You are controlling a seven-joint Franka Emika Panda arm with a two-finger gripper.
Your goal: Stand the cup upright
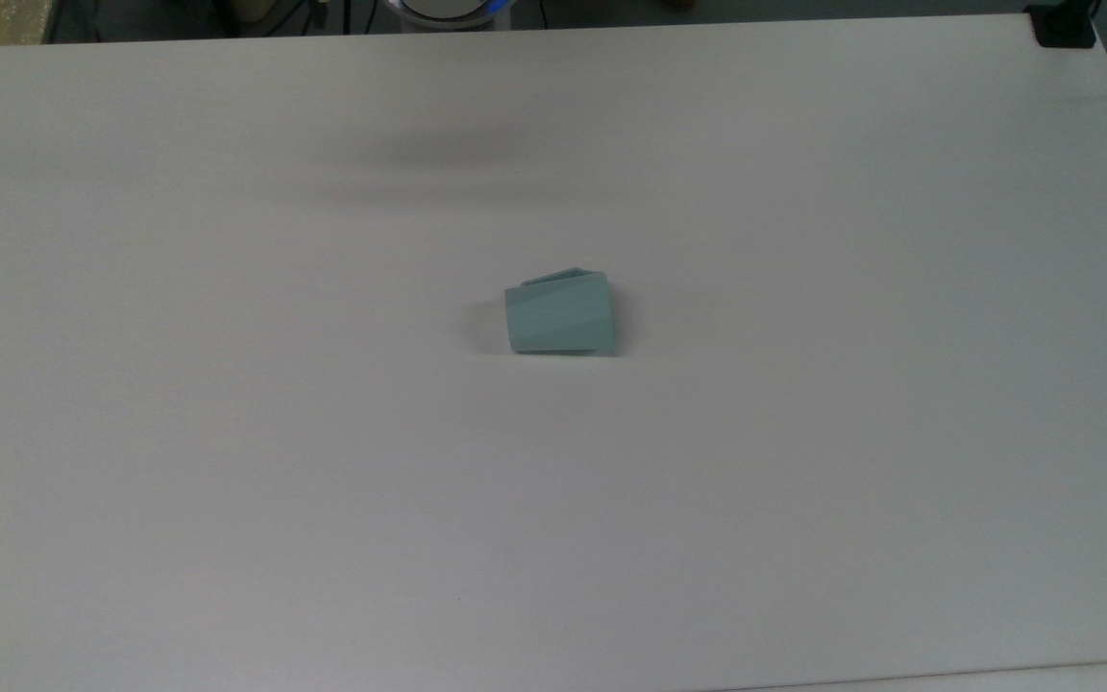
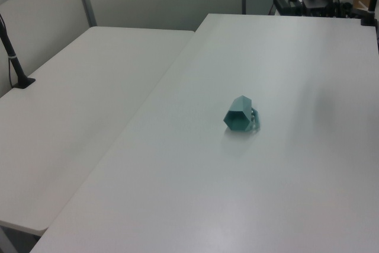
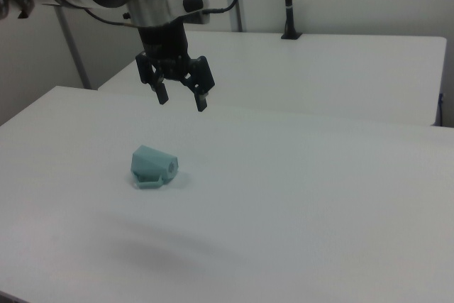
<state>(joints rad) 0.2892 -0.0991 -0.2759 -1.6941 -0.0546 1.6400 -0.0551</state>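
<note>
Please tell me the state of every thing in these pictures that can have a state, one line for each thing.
Small pale teal-green faceted plastic cup: lying on its side on the white table, not upright, nothing touching it.
Black two-finger end effector: open, empty, hanging in the air above the table, apart from the cup.

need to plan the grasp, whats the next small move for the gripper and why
Probably lower the gripper toward the cup. The cup lies on its side on the white table, and in the right view the open gripper hangs above it, empty and touching nothing.
</note>
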